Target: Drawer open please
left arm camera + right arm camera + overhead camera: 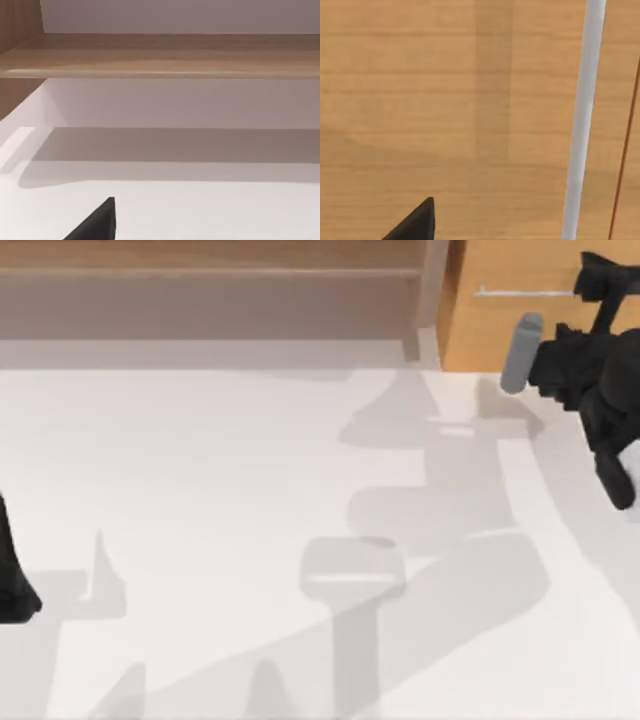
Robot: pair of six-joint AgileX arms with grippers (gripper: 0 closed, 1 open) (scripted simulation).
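The drawer (510,330) is the light orange-tan wooden front at the table's far right back. A thin silver bar handle (525,291) runs across it. My right gripper (602,282) is up against this front at the right end of the handle. In the right wrist view the drawer front (445,100) is very close, and the handle (582,120) crosses it as a pale bar. A black part of the gripper (415,225) shows at the edge. The drawer front looks flush with the cabinet. My left arm (14,580) is parked at the table's left edge.
A wide brown wooden shelf unit (210,290) runs along the back left, with its board (160,55) facing the left wrist camera. A grey cylinder (520,352) sticks out from the right arm over the white table (250,490).
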